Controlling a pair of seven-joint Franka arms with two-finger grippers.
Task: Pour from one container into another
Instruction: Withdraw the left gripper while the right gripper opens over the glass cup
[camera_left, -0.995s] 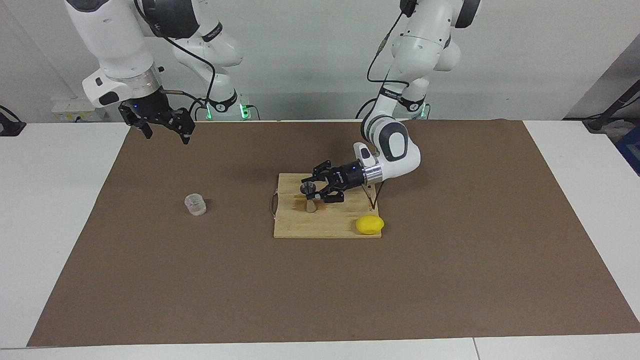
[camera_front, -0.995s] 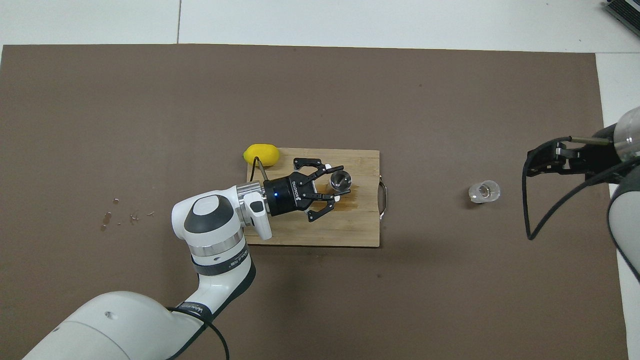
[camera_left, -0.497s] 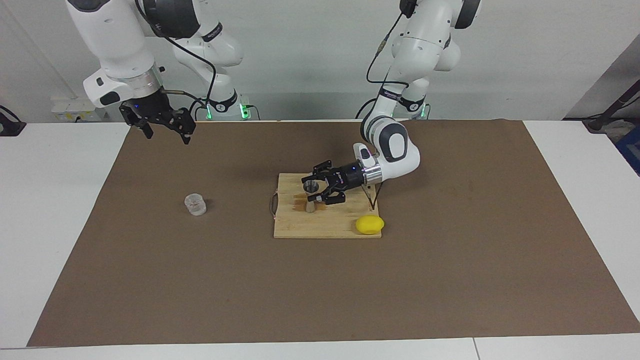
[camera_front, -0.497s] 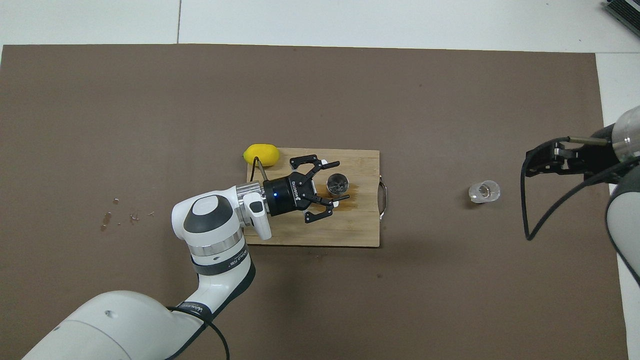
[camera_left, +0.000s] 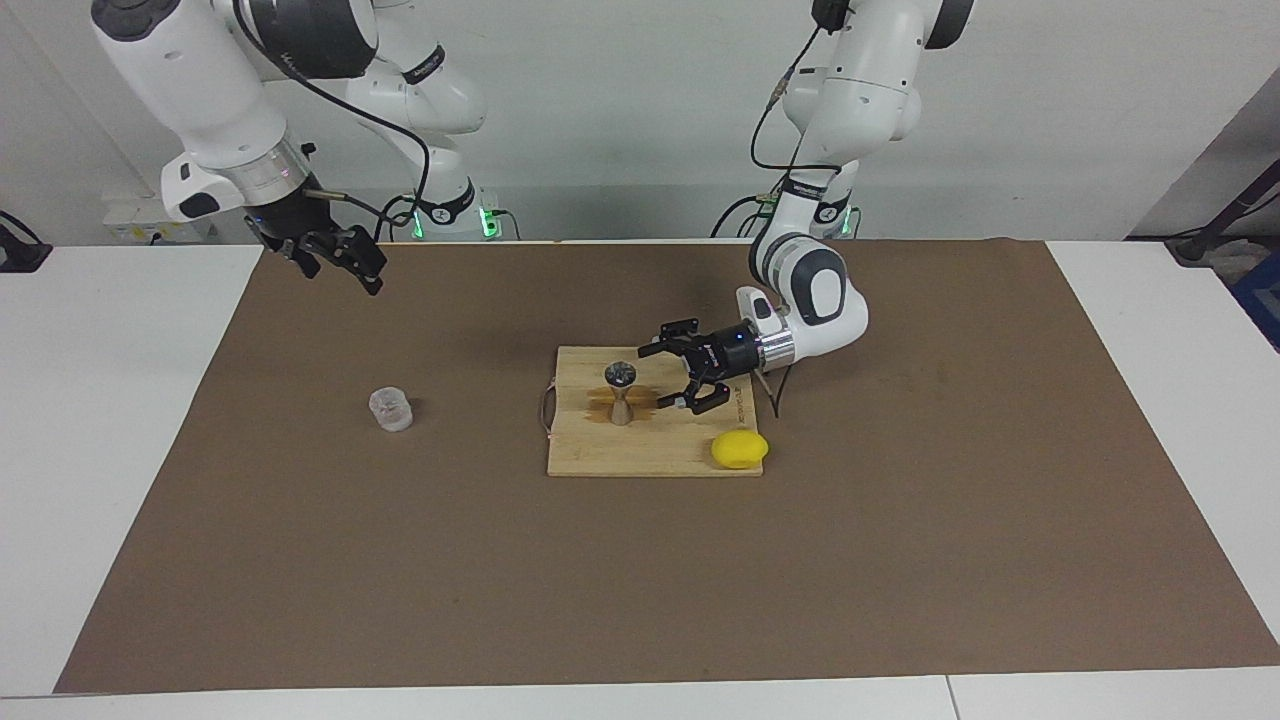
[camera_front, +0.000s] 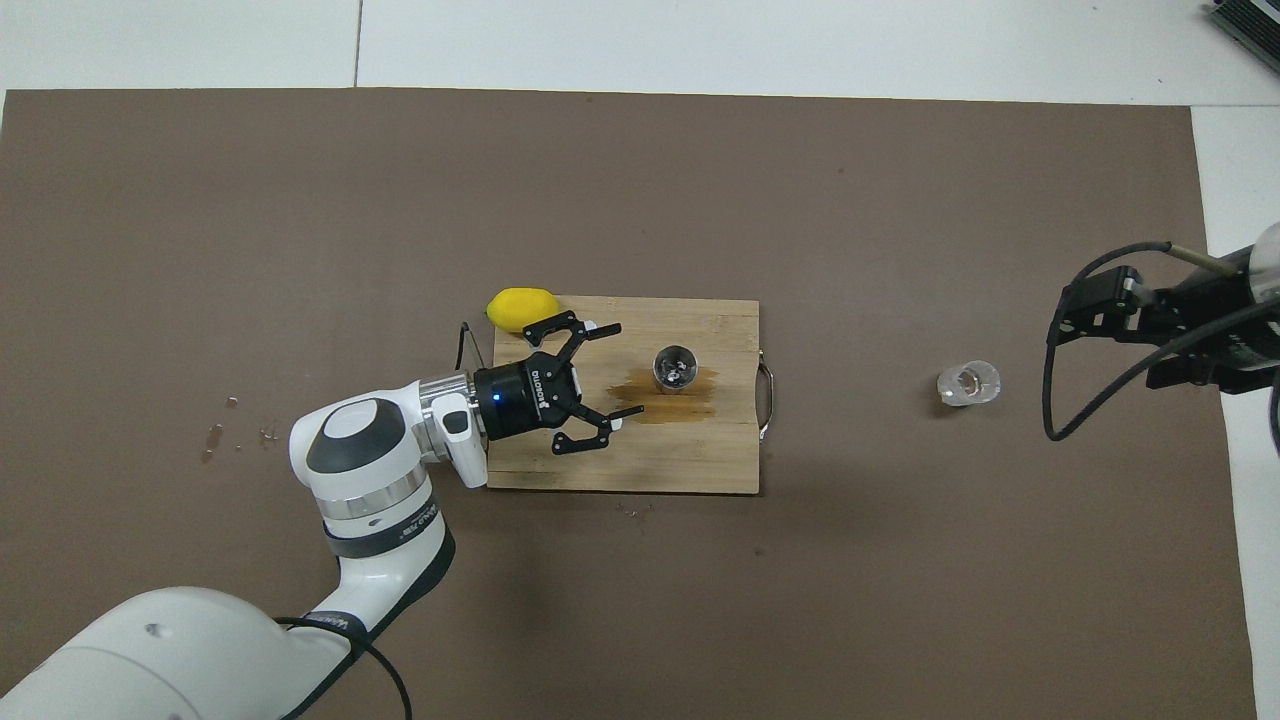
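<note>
While the left gripper (camera_left: 672, 378) is standing wide open at three o'clock of the jigger (camera_left: 620, 392) on the board (camera_left: 650, 455), the right gripper (camera_left: 330, 262), seemingly open, is needing a level, gentle grasp on the cup (camera_left: 390, 409) at the jigger's nine o'clock.

Robotics lab, two Franka arms (camera_left: 230, 90), papered table (camera_left: 900, 560)

The jigger (camera_left: 620, 392) stands upright on the board (camera_left: 600, 455), in a wet stain (camera_front: 650, 400). The lemon (camera_left: 740, 449) lies at the board's corner toward the left arm's end. The cup (camera_left: 390, 409) stands apart, toward the right arm's end.
</note>
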